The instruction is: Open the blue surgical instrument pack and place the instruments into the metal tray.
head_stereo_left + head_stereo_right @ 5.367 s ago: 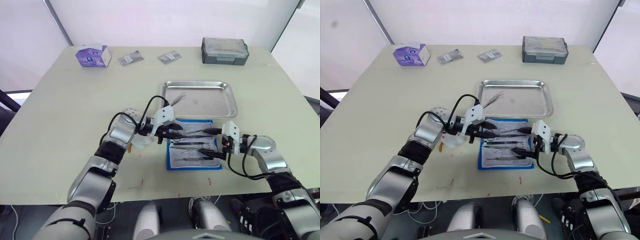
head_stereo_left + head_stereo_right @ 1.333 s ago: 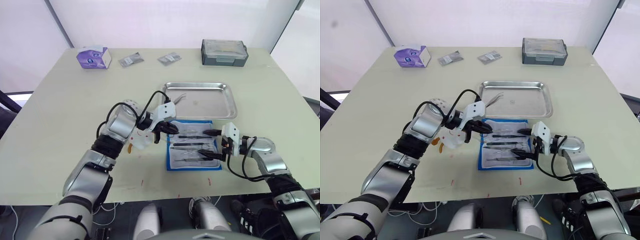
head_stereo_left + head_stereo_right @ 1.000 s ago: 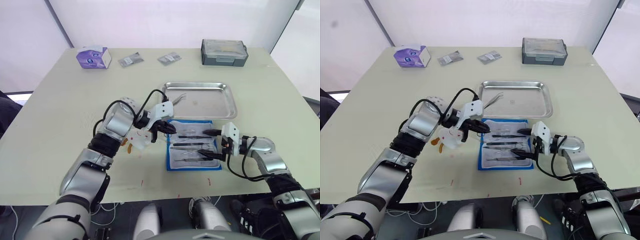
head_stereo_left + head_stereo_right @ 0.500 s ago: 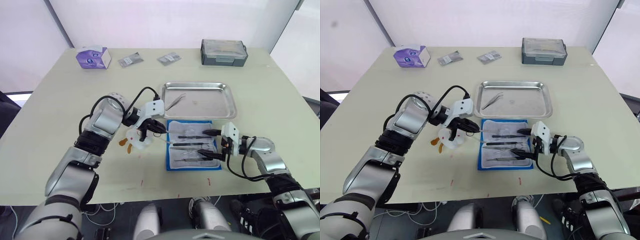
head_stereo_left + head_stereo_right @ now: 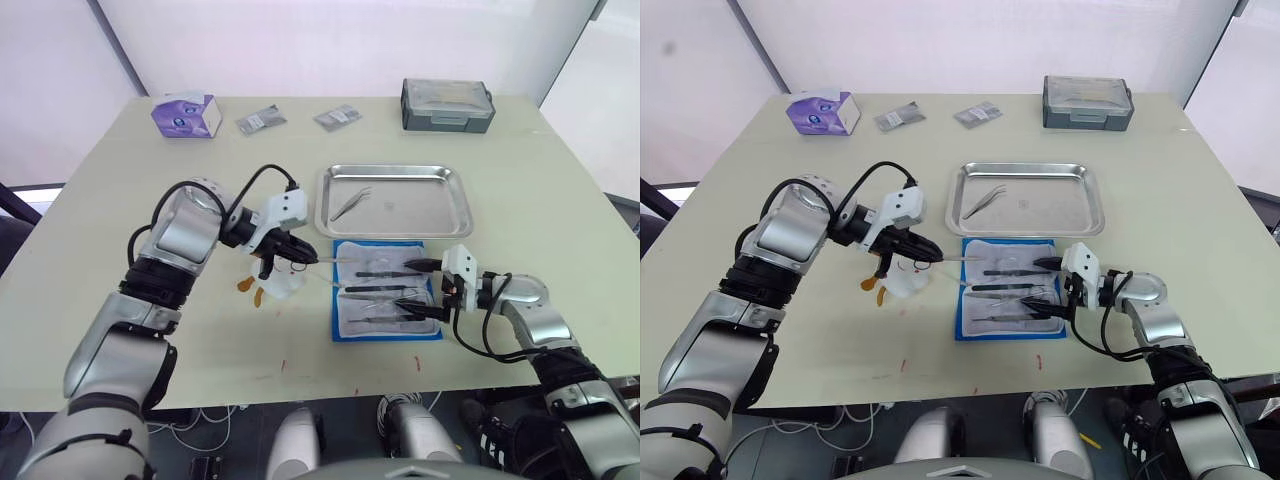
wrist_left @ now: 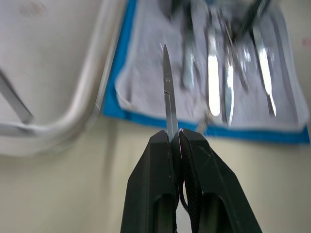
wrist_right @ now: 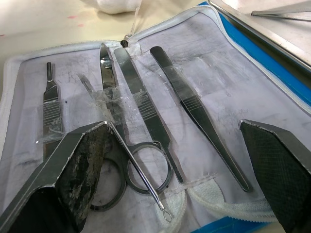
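Observation:
The blue surgical instrument pack (image 5: 388,336) lies open on the table just in front of the metal tray (image 5: 395,169). Several instruments (image 7: 141,92) lie side by side on its white lining. My left gripper (image 5: 297,256) is left of the pack, shut on slim scissors (image 6: 166,92) whose blade points toward the pack. One pair of forceps (image 5: 350,203) lies in the tray's left half. My right gripper (image 5: 420,290) hovers open over the pack's right end, its fingers (image 7: 82,155) spread wide on either side of the instruments.
A white plush toy with orange feet lies under my left gripper. At the far edge are a purple tissue box (image 5: 187,113), two grey sachets (image 5: 261,120) and a grey lidded box (image 5: 449,103).
My left gripper has drawn back to the left, off the pack, carrying the scissors with it. The right gripper has stayed open in place.

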You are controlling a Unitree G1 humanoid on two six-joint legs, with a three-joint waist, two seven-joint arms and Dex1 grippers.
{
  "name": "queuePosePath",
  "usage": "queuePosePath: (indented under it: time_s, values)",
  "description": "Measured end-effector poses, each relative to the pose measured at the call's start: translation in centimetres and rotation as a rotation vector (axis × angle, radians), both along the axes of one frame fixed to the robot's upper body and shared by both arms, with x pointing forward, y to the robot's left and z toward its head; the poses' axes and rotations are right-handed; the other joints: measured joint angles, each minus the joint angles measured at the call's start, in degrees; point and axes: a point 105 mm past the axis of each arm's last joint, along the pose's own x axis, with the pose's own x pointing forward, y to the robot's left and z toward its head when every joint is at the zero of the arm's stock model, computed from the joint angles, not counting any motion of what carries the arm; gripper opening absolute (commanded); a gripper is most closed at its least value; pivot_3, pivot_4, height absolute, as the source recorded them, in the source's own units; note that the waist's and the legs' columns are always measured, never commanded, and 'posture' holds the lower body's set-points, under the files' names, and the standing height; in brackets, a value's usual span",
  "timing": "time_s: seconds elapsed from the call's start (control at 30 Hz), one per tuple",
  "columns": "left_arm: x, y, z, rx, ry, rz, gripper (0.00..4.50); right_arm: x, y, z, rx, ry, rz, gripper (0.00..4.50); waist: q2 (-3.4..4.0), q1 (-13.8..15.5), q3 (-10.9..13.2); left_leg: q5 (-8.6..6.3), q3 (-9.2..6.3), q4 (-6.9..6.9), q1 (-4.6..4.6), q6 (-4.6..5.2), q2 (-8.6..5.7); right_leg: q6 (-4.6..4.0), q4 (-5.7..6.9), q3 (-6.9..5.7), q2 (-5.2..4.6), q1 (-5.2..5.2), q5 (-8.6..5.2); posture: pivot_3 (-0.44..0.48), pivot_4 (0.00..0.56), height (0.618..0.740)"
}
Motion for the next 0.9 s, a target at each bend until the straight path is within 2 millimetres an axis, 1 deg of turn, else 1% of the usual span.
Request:
queuePosePath:
  time_s: [0.03, 0.1, 0.13, 0.23, 0.37, 0.43, 0.5, 0.6, 0.73, 0.83, 0.9]
  values:
    - [0.5, -0.9, 0.7, -0.044, -0.023, 0.026, 0.02, 0.0, 0.1, 0.0, 0.002, 0.0, 0.0, 4.5, -0.01, -0.08, 0.0, 0.0, 0.01, -0.01, 0.0, 0.0, 0.0, 0.0, 0.0, 0.03, 0.01, 0.0, 0.0, 0.0, 0.15, 0.731]
    - [0.9, -1.3, 0.9, -0.058, -0.033, 0.044, 0.02, 0.0, 0.2, 0.0, 0.005, 0.0, 0.002, 4.5, 0.01, -0.18, 0.01, 0.0, 0.02, -0.03, 0.03, 0.0, 0.0, 0.0, 0.01, 0.08, 0.04, 0.0, 0.0, 0.0, 0.15, 0.731]
    - [1.6, -1.9, 1.3, -0.106, -0.05, 0.102, 0.02, 0.0, 0.1, 0.0, 0.003, -0.001, 0.0, 4.5, 0.02, -0.07, 0.02, 0.0, 0.0, -0.04, 0.05, 0.0, 0.0, 0.0, 0.02, 0.06, 0.05, 0.01, 0.0, 0.0, 0.15, 0.731]
    - [2.5, -2.8, 1.8, -0.152, -0.082, 0.169, 0.02, 0.0, 0.1, 0.0, 0.003, -0.001, 0.0, 4.5, -0.06, -0.04, 0.04, 0.0, -0.02, -0.03, 0.05, 0.0, 0.0, 0.0, 0.03, 0.05, 0.04, 0.02, 0.0, 0.0, 0.15, 0.731]
    - [3.3, -3.7, 2.0, -0.182, -0.112, 0.238, 0.02, 0.0, 0.1, 0.0, 0.004, -0.001, 0.001, 4.5, -0.04, -0.1, 0.05, 0.0, 0.01, -0.05, 0.08, 0.0, 0.0, 0.0, 0.04, 0.09, 0.05, 0.02, 0.0, 0.0, 0.15, 0.731]
    - [4.2, -5.1, 1.8, -0.216, -0.136, 0.322, 0.02, 0.0, 0.1, 0.0, 0.003, -0.001, -0.001, 4.5, -0.05, -0.06, 0.05, 0.0, 0.02, -0.04, 0.08, 0.0, 0.0, 0.01, 0.04, 0.09, 0.04, 0.03, 0.01, 0.0, 0.15, 0.731]
    - [4.6, -5.9, 1.6, -0.232, -0.145, 0.365, 0.02, 0.0, 0.1, 0.0, 0.004, -0.001, 0.0, 4.5, -0.05, -0.07, 0.05, 0.0, 0.03, -0.04, 0.08, 0.0, 0.0, 0.01, 0.04, 0.1, 0.04, 0.03, 0.0, 0.0, 0.15, 0.731]
    - [5.4, -6.6, 1.0, -0.24, -0.147, 0.445, 0.02, 0.0, 0.1, 0.0, 0.004, -0.001, 0.0, 4.5, -0.05, -0.08, 0.05, 0.0, 0.03, -0.05, 0.09, 0.0, -0.01, 0.01, 0.04, 0.11, 0.05, 0.03, 0.01, 0.0, 0.15, 0.731]
    - [6.3, -7.2, -0.5, -0.218, -0.124, 0.544, 0.02, 0.0, 0.2, 0.0, 0.005, -0.001, 0.0, 4.5, -0.05, -0.11, 0.05, 0.0, 0.03, -0.06, 0.1, 0.0, -0.01, 0.01, 0.04, 0.11, 0.06, 0.03, 0.01, 0.0, 0.15, 0.731]
    - [6.8, -7.0, -1.9, -0.191, -0.103, 0.604, 0.02, 0.0, 0.2, 0.0, 0.005, -0.001, 0.0, 4.5, -0.05, -0.1, 0.05, 0.0, 0.04, -0.06, 0.11, -0.01, -0.01, 0.01, 0.04, 0.11, 0.06, 0.03, 0.01, 0.0, 0.15, 0.731]
    - [7.2, -6.8, -3.1, -0.17, -0.085, 0.643, 0.02, 0.0, 0.2, 0.0, 0.005, -0.001, 0.0, 4.5, -0.05, -0.09, 0.05, 0.0, 0.04, -0.06, 0.11, -0.01, -0.01, 0.01, 0.03, 0.11, 0.06, 0.03, 0.01, 0.0, 0.15, 0.731]
